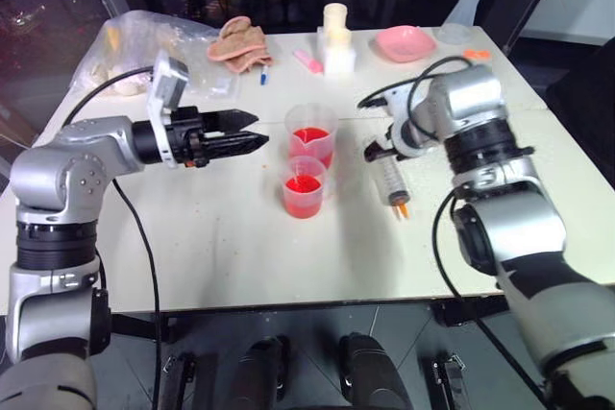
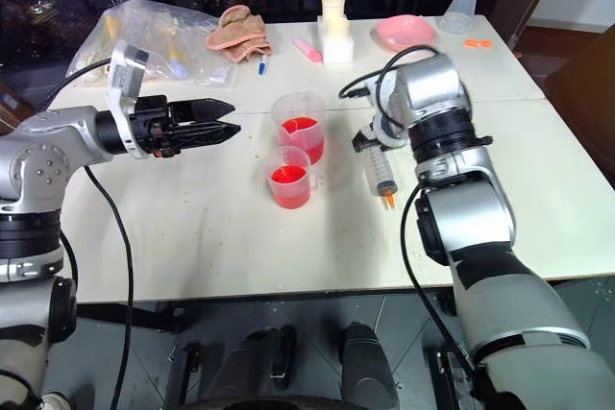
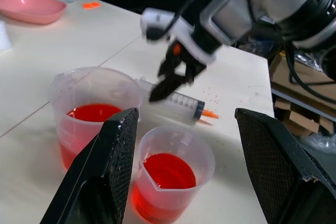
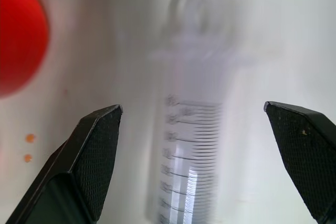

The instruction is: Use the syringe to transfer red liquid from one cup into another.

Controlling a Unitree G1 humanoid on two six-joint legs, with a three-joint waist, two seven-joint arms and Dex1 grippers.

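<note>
The syringe (image 1: pixel 392 182) lies right of centre beneath the right gripper (image 4: pixel 194 156), whose jaws stand wide and empty. The left gripper (image 1: pixel 252 132) is equally wide. The task looks finished or paused between draws; both cups (image 1: pixel 309 134) (image 1: pixel 303 186) hold red liquid (image 3: pixel 167 170).

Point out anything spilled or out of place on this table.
Small orange-red droplets speckle the table near the cups. The syringe lies flat on the table under the open right gripper, not in either cup.

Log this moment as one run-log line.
syringe: lying on table, unheld | right gripper: open above it | left gripper: open, beside cups | both cups hold red liquid
</note>
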